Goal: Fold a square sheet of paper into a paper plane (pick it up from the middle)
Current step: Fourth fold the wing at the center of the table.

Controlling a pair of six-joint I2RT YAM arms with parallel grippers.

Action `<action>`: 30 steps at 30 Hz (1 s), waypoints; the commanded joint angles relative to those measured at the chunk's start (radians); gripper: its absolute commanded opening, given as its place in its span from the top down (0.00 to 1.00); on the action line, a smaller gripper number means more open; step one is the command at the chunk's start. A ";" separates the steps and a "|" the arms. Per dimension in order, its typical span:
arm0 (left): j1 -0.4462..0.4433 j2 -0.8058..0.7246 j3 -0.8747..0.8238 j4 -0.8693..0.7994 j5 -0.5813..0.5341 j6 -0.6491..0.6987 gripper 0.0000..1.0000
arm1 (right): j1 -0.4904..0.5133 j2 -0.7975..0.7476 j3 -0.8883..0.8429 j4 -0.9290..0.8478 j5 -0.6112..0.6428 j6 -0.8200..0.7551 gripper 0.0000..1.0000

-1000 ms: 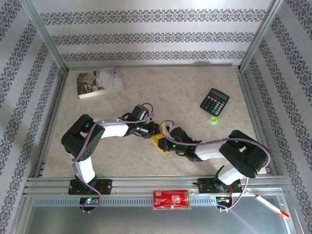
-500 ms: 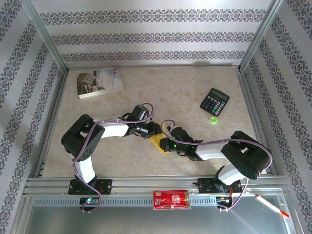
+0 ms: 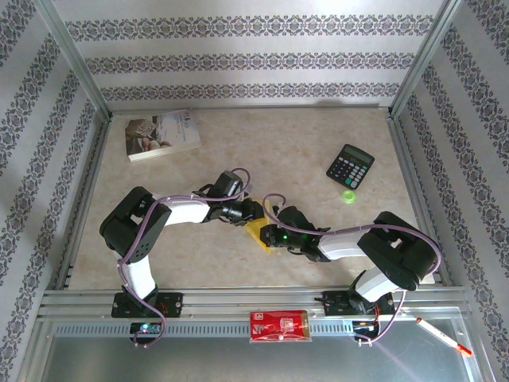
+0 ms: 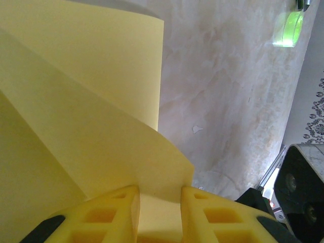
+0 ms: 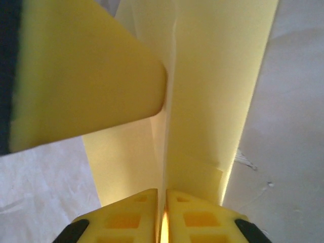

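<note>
Marbled table (image 3: pixel 318 143) holds yellow paper (image 3: pixel 258 232), long axis diagonal.

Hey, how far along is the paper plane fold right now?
Early to midway. Done: the yellow sheet of paper already shows overlapping folded layers. In hand: the right gripper pinches a crease, and the left gripper has its fingers apart around an edge. Left: no pointed dart yet, so more folds remain.

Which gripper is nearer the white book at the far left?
Left. The left gripper is on the side of the yellow paper facing the book; the right gripper holds the paper from the opposite side, farther off.
</note>
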State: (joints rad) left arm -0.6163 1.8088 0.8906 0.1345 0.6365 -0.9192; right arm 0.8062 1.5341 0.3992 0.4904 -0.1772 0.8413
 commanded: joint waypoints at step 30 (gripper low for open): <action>-0.014 0.011 0.005 -0.011 0.011 0.026 0.73 | -0.021 0.070 0.044 -0.009 -0.034 0.033 0.95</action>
State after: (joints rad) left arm -0.6163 1.8088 0.8906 0.1349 0.6365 -0.9154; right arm 0.7750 1.5673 0.4328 0.4751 -0.2119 0.8597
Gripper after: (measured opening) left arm 0.272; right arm 0.055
